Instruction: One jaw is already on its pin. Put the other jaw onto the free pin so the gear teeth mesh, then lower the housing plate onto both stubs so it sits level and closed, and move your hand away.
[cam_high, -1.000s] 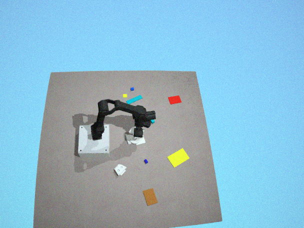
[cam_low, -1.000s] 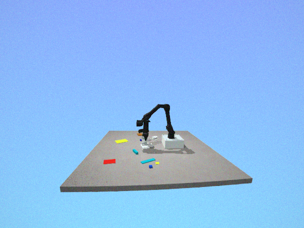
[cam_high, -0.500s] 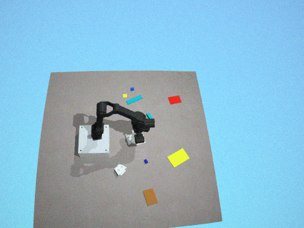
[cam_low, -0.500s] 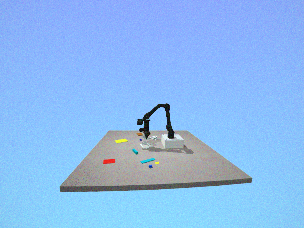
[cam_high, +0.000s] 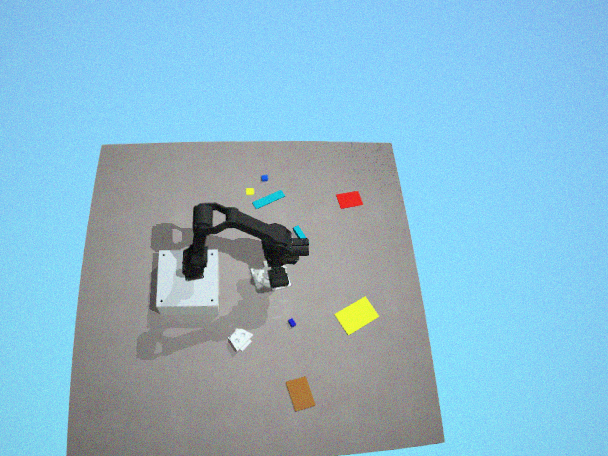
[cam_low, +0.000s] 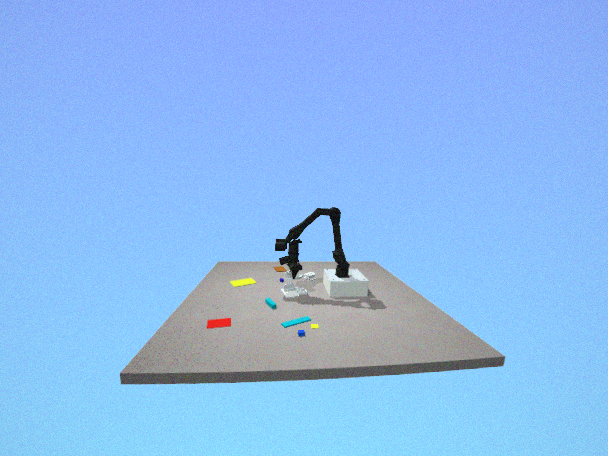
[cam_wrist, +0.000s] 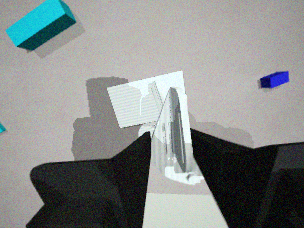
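Observation:
My gripper points down and is shut on a white gear jaw. The held jaw stands out between the black fingertips in the wrist view. The white base lies on the table below and just beyond the fingers. The held jaw covers part of the base in the wrist view, so the pins and the seated jaw cannot be made out, nor whether the held jaw touches a pin. The white housing plate lies apart from the base.
A small dark blue block and a teal block lie on either side of the base. A flat yellow plate, a brown one and a red one lie farther out.

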